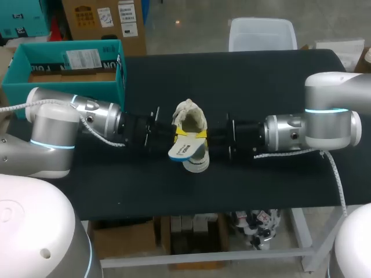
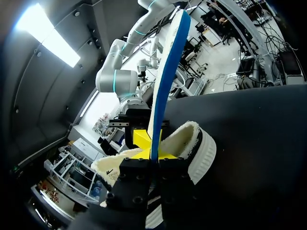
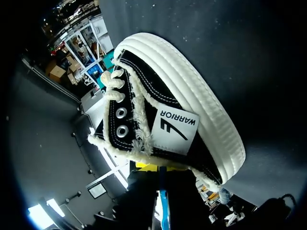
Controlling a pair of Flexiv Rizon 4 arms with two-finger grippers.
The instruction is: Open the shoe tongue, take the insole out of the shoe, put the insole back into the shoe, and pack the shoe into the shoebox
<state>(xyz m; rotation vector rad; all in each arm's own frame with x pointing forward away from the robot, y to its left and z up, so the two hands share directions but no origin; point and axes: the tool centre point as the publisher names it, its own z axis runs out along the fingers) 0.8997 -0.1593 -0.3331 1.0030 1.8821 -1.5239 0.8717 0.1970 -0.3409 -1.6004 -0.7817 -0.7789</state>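
A black shoe [image 1: 190, 119] with white sole and fleecy lining lies mid-table; the left wrist view has it just past the fingers [image 2: 194, 143], and the right wrist view shows its side and label [image 3: 172, 96]. The white insole [image 1: 182, 149] with a blue underside is out of the shoe, held over its front part. My left gripper [image 1: 178, 134] is shut on one end, and the insole [image 2: 168, 72] rises edge-on from between its fingers [image 2: 153, 163]. My right gripper [image 1: 202, 136] faces it and is shut on the same end, the blue edge [image 3: 163, 206] running between its fingers [image 3: 156, 167].
The open teal shoebox [image 1: 64, 69] stands at the table's rear left, behind my left arm. Black tabletop [image 1: 261, 81] stretches to the right and in front of the shoe.
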